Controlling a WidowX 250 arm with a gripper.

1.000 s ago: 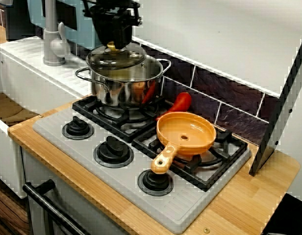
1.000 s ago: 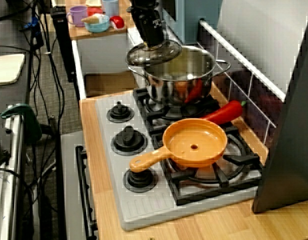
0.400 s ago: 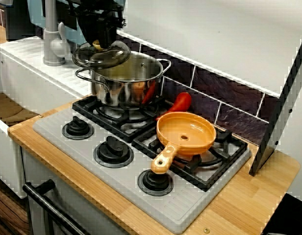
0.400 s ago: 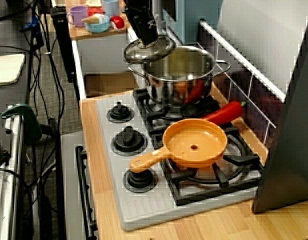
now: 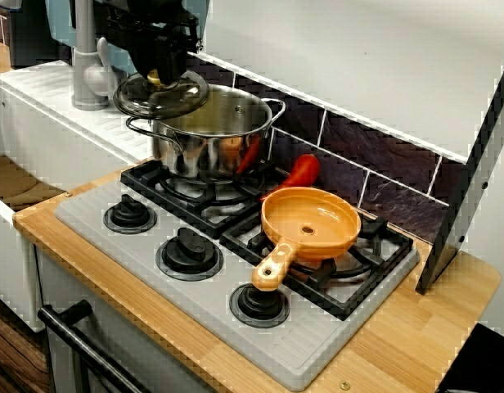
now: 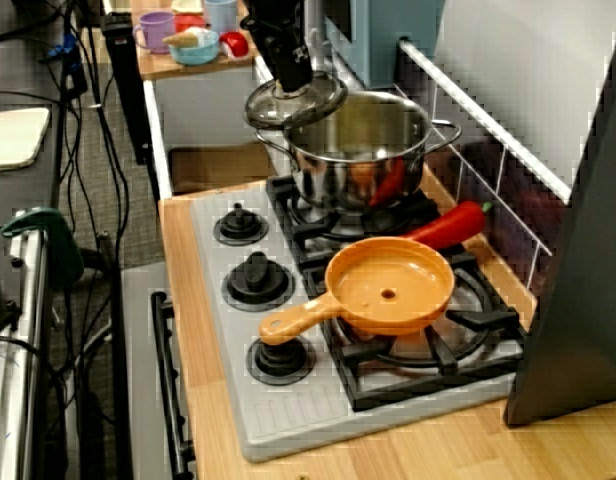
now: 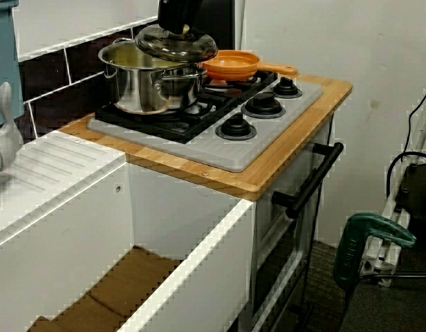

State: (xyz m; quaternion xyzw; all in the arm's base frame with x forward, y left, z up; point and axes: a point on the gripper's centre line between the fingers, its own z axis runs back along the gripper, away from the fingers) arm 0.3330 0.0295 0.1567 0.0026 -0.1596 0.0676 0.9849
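Observation:
My black gripper is shut on the knob of a glass lid, held slightly tilted in the air over the left rim of the steel pot. The pot stands uncovered on the back-left burner. In the view from the stove's end, the gripper and lid hang past the pot toward the sink. The sink-side view shows the gripper with the lid above the pot. An orange pan sits on the right burner, and a red pepper lies behind it.
A grey faucet and a white drainboard lie left of the stove. Three black knobs line the stove's front. A dark tilted panel stands at the counter's right end. Cups sit on a shelf beyond the sink.
The gripper has carried the lid left, from over the pot's middle to its left rim, leaving most of the pot uncovered. The pan and pepper have not moved.

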